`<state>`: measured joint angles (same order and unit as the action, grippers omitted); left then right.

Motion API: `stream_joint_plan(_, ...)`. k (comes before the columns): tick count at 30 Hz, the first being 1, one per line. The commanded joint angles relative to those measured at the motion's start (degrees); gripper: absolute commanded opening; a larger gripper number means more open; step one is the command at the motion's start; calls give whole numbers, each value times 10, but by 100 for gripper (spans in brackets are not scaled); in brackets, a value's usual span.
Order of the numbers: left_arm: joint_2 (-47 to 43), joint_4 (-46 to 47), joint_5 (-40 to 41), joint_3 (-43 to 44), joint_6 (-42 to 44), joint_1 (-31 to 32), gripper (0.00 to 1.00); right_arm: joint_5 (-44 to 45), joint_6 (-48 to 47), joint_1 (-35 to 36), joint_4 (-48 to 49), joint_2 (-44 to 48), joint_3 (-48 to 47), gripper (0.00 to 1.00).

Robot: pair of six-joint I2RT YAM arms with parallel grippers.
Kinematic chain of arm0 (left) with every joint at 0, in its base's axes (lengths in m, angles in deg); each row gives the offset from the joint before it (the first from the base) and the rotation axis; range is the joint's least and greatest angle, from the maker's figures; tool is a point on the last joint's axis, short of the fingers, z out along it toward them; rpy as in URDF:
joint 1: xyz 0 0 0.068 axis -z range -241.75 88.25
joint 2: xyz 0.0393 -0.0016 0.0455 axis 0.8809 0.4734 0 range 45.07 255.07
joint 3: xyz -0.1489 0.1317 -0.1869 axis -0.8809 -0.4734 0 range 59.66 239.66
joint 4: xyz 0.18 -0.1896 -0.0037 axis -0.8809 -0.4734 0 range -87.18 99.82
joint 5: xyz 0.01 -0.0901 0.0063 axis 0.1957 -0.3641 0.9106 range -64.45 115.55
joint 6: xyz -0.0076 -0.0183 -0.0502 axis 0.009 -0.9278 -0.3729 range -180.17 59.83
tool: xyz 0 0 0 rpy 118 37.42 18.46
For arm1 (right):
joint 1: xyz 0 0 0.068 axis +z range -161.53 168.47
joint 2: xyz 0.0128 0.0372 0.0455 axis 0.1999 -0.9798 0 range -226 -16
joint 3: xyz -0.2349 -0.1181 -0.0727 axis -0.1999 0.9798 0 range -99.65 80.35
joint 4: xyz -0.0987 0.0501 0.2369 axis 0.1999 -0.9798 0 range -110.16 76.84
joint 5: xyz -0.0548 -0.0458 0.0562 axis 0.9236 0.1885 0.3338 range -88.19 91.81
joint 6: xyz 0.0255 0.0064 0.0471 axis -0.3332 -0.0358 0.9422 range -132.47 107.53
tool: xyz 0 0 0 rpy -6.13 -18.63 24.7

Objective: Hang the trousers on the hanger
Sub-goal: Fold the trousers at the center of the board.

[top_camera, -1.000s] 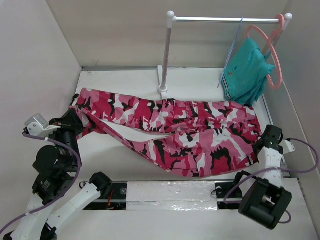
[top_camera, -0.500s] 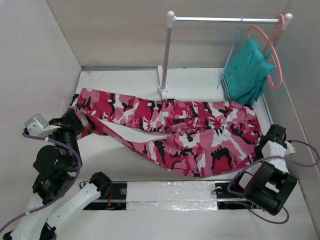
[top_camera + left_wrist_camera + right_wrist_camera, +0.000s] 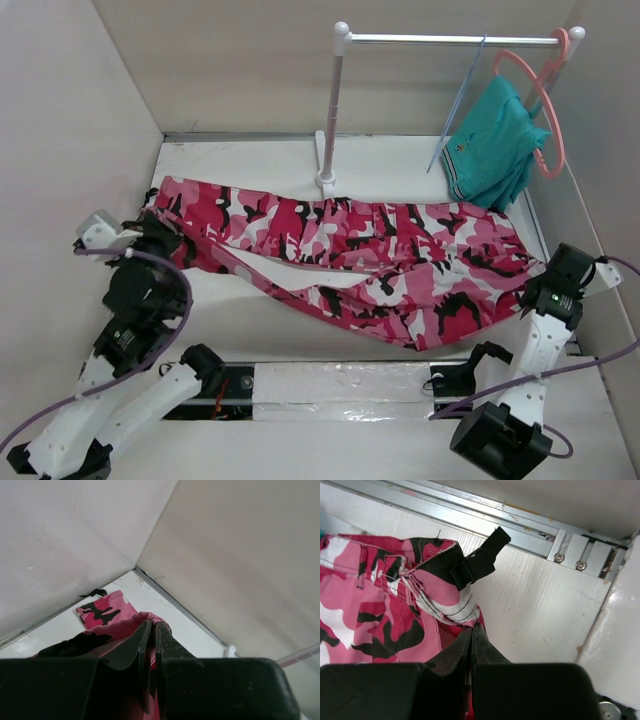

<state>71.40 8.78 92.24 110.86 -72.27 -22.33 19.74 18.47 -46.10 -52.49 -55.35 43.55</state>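
The right arm is higher compared with a second ago, and both arms are holding the trousers (image 3: 380,250) between them over the counter (image 3: 260,165). The left claw (image 3: 152,626) is pinching a leg end, and the right claw (image 3: 471,628) is pinching the waistband. The hanger (image 3: 455,105) is hanging on the rail (image 3: 450,40), well beyond the right claw.

White table (image 3: 250,160), plain walls (image 3: 60,120), white rail stand (image 3: 333,110)

White table (image 3: 250,160) with camouflage trousers (image 3: 400,250) across its middle and a rack base (image 3: 325,182) just behind.
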Motion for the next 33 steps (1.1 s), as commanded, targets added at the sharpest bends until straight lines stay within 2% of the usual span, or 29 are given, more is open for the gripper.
stream_joint_plan(1,76,45,37,-6,0,-7,0,36,-52,13,-2,-4,-43,0)
stream_joint_plan(3,95,38,29,-11,-6,-42,0,50,-64,13,-23,-30,-86,0)
stream_joint_plan(5,115,38,1,-15,-15,-80,0,70,-69,42,-23,-41,-117,0)
stream_joint_plan(6,127,34,-16,-16,-18,-120,0,73,-69,48,-11,-48,-122,0)
stream_joint_plan(8,173,27,-23,-29,-44,-149,0,63,-69,53,7,-59,-132,0)
stream_joint_plan(10,228,-5,-50,-28,-71,-203,0,37,-68,59,43,-91,-137,0)
stream_joint_plan(11,245,-37,-68,-1,-123,-229,0,30,-68,59,52,-106,-143,0)
stream_joint_plan(13,283,-73,-110,26,-149,-291,0,12,-68,59,72,-149,-160,0)
stream_joint_plan(16,345,-105,-132,69,-180,-348,0,-17,-64,64,93,-193,-184,0)
stream_joint_plan(21,427,-129,-152,130,-206,-402,0,-32,-50,97,143,-278,-218,0)
stream_joint_plan(28,537,-138,-131,208,-203,-421,0,6,-47,149,188,-366,-275,0)
stream_joint_plan(33,590,-95,-125,264,-165,-421,0,14,-54,159,205,-425,-320,0)
